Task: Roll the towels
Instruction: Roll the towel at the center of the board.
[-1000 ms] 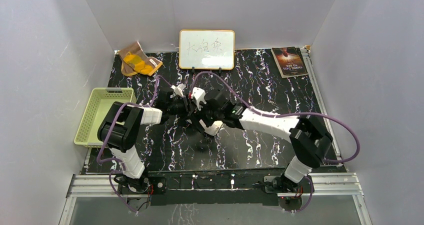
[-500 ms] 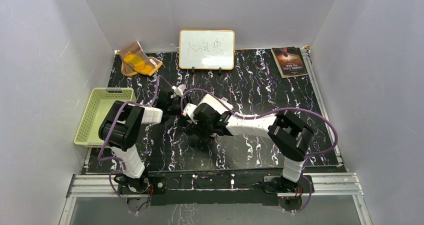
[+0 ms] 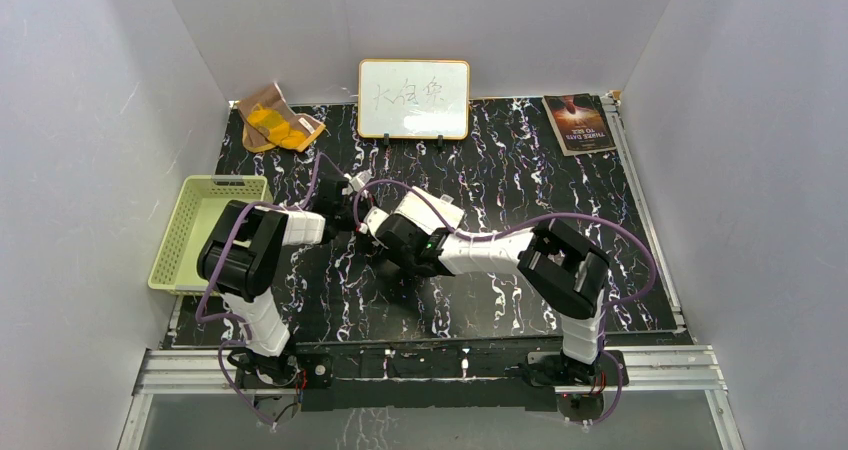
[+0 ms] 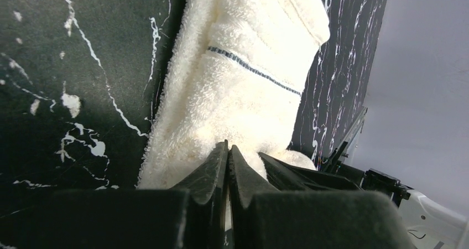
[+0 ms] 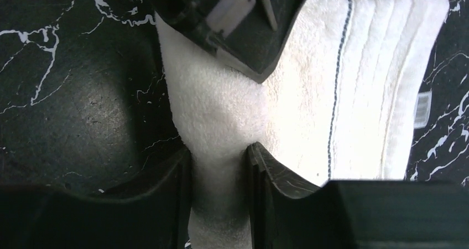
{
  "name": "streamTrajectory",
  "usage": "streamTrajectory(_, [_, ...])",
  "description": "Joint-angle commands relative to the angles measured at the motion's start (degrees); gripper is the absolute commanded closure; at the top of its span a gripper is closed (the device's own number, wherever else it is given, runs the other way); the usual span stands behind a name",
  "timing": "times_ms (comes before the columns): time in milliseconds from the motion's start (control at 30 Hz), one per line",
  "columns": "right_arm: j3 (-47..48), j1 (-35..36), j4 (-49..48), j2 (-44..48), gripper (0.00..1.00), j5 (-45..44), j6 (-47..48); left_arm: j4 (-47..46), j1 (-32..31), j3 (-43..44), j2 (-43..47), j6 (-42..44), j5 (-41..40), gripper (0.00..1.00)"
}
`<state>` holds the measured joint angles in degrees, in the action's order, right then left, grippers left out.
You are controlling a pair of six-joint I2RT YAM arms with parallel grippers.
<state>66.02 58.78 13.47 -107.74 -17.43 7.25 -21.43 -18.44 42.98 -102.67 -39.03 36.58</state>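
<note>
One pinched towel (image 5: 354,83); handwritten whiteboard (image 3: 414,98)

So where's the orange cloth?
In the top view, the small orange-and-brown cloth lies in the far left corner of the black marbled table, left of the white board and behind the pale green plastic basket.

Plain pale grey walls (image 3: 90,90) closed in the table (image 3: 520,300) on three sides, its top black with white marble veining. A whiteboard (image 3: 413,98) stood against the back wall. A booklet (image 3: 579,123) lay in the far right corner, and an aluminium rail (image 3: 430,365) ran along the near edge.
</note>
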Motion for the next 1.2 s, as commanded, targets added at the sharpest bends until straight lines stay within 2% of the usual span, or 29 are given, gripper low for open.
streamTrajectory(0, [-0.30,-0.60,2.04,-2.42,0.70,-5.50,-2.42,11.59,2.28,1.34,2.31,3.65,-1.16,0.99])
streamTrajectory(67, [-0.30,-0.72,2.38,-2.38,0.76,-3.78,-3.30,14.02,4.17,3.35,4.43,4.27,-0.45,0.94])
streamTrajectory(133, [-0.32,-1.13,2.81,-2.19,0.78,-0.62,-4.24,16.86,6.72,5.38,7.07,5.36,0.52,0.89])
streamTrajectory(267, [-0.71,-3.25,2.13,1.31,0.82,12.01,-6.55,23.38,11.43,9.31,13.24,7.92,-0.38,0.75])
streamTrajectory(400, [1.00,-6.60,2.86,4.56,0.82,26.32,-8.75,28.21,12.55,11.40,17.21,10.65,-1.69,0.69])
streamTrajectory(567, [3.00,-14.72,2.18,5.06,0.82,41.93,-14.12,27.89,12.52,9.16,18.69,11.27,0.24,0.68])
streamTrajectory(833, [5.63,-23.75,0.51,-1.54,0.84,61.43,-22.99,27.58,12.46,7.74,18.43,11.85,3.74,0.68])
streamTrajectory(1000, [5.76,-28.28,-5.20,-6.19,0.82,71.76,-32.22,26.03,11.67,7.98,16.84,11.22,6.15,0.69])
streamTrajectory(1167, [2.95,-31.54,-13.22,-9.74,0.80,77.02,-41.88,23.22,8.43,8.96,14.39,9.23,6.98,0.69])
